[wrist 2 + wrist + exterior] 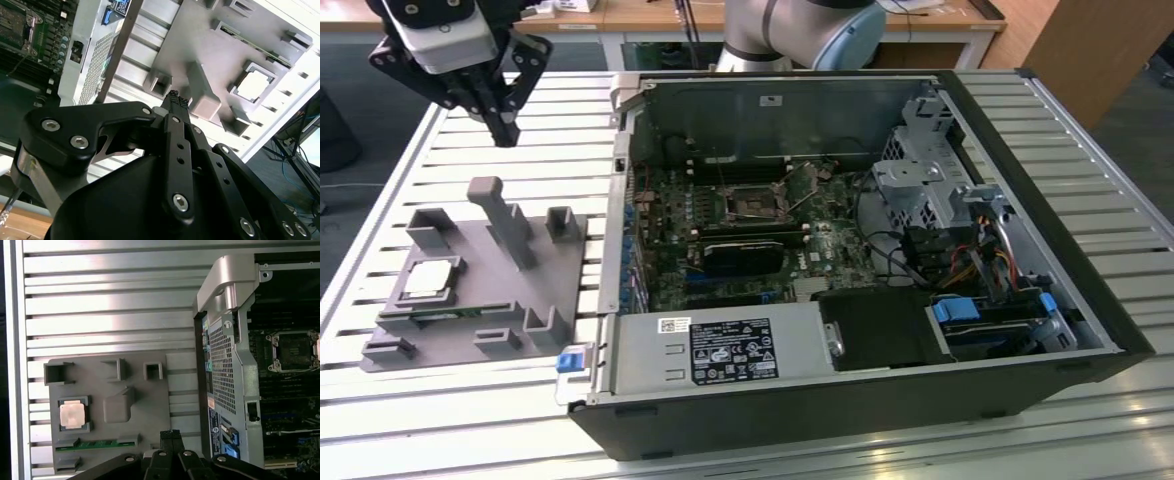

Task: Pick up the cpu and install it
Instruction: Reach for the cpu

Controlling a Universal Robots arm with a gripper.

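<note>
The cpu [430, 280] [255, 84] [72, 415], a small square chip with a silvery top, lies flat in a recess of the grey tray [574, 270] [145, 405] on the exterior view's left. My gripper [503, 128] [176, 100] [171, 435] hangs high over the slatted table, beyond the tray's far edge and well apart from the cpu. Its fingers are shut with nothing between them. The dark metal-framed socket [754, 205] [292, 350] [15, 25] sits on the motherboard inside the open computer case [1067, 330].
A thin green memory stick [454, 315] [97, 445] lies in a tray slot beside the cpu. A tall grey post [507, 220] and several blocks rise from the tray. The case's metal side wall [620, 180] stands between tray and motherboard. Cables and drive cages crowd the case's right side.
</note>
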